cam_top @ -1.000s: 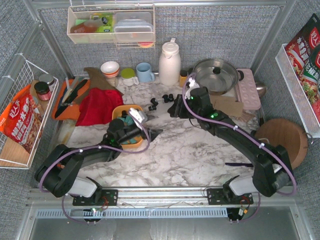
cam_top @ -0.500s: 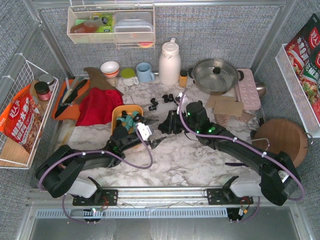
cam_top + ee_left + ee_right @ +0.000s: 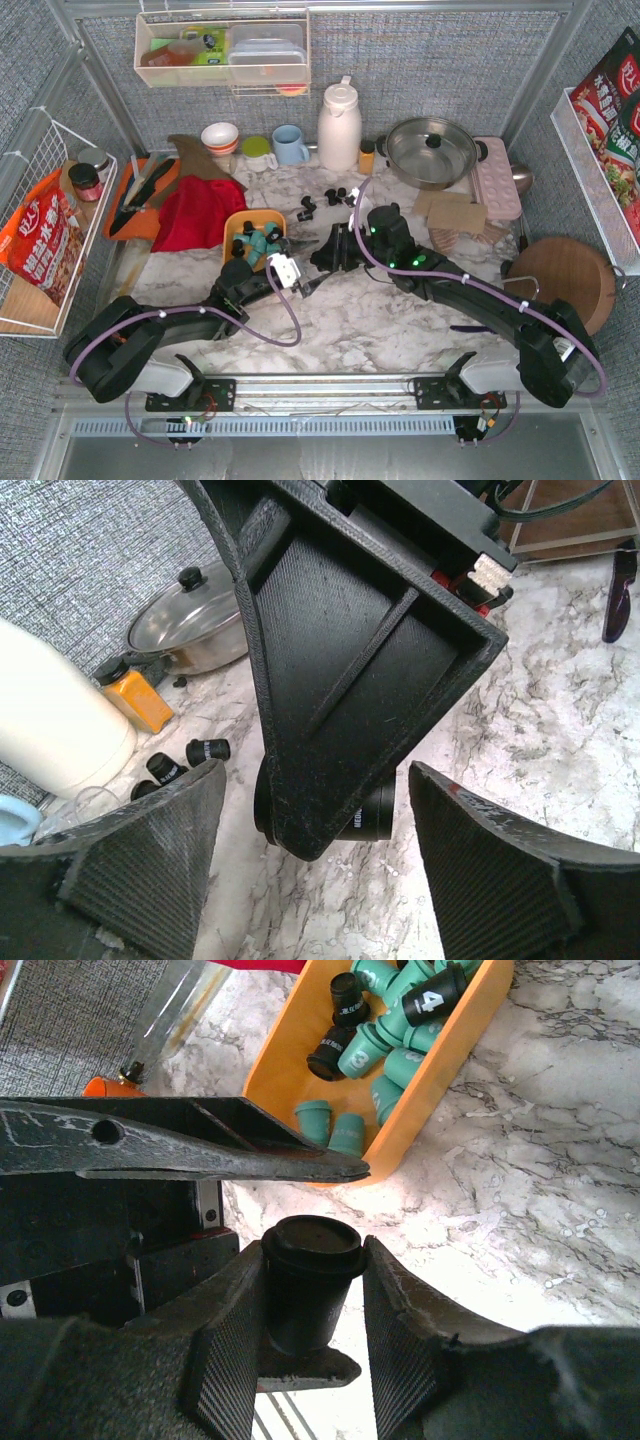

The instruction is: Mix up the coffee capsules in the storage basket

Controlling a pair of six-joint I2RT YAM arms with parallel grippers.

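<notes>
Logged shallow orange plastic storage basket (image 3: 240, 220) left of centre on marble desk (image 3: 380, 310), part-filled with teal-green and glossy black coffee capsules (image 3: 400, 1022). Noted more loose black capsules (image 3: 325, 200) beyond, toward white jug (image 3: 338, 125). Found right end effector (image 3: 312, 1310) clamped on one black capsule (image 3: 310, 1260), near basket's right side; left end effector (image 3: 315, 880) spread wide, empty, just beside. Judged step: ferrying stray capsule in. Needed next: left end effector closes on capsule, right one lets go.

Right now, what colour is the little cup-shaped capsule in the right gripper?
The capsule is black, clearest in the right wrist view.
</notes>
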